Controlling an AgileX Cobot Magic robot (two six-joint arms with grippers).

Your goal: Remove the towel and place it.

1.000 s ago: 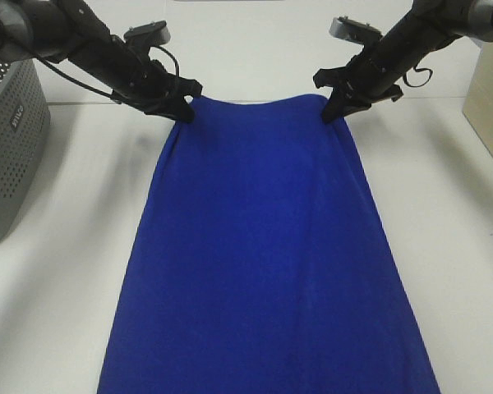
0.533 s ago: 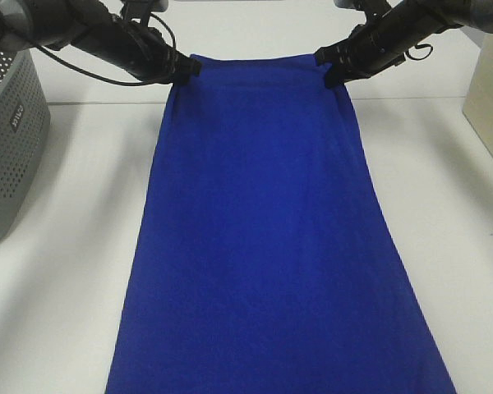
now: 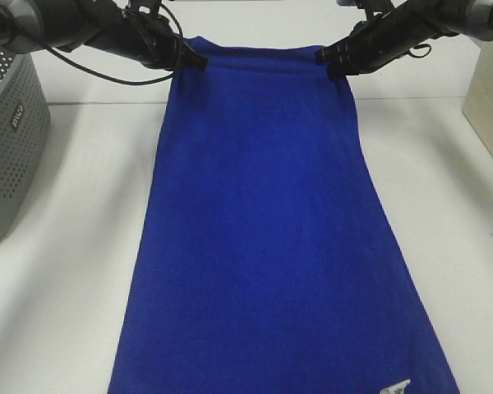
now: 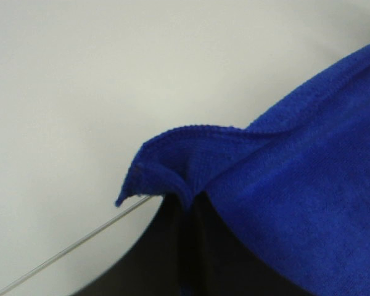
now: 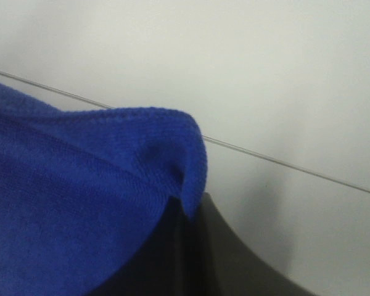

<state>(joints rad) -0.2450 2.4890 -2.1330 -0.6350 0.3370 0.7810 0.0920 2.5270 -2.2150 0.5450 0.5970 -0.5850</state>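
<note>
We see the towel (image 3: 263, 222), a long deep-blue cloth, stretched between two raised arms and sloping down toward the camera over the white tabletop (image 3: 57, 312). Its far edge is held up and taut at both corners; its near end runs out of the bottom of the high view, where a small white tag (image 3: 396, 387) shows at the right-hand corner, itself partly cut off.

The left pincer (image 3: 195, 62) is clamped on the towel's far left corner, and the right pincer (image 3: 323, 57) is clamped on the far right corner. From above we see only dark tips meeting the cloth.

The wrist cameras give us what the high view cannot. In the left wrist view the towel (image 4: 296, 172) shows its stitched hem folding into a small peak where the dark pincer (image 4: 188, 209) bites it, jaws drawn together on the fabric. In the right wrist view the towel (image 5: 80, 185) curls over at its corner in the same way, pinched by the right pincer (image 5: 186, 213). Both views are soft and close, and the pincers themselves read as little more than black shapes; the tag and the rest of the scene stay outside them.

Only the high view shows us the grey perforated basket (image 3: 8, 139) at the left edge, cropped, and a pale wooden panel (image 3: 489, 107) at the right edge, also cropped.
</note>
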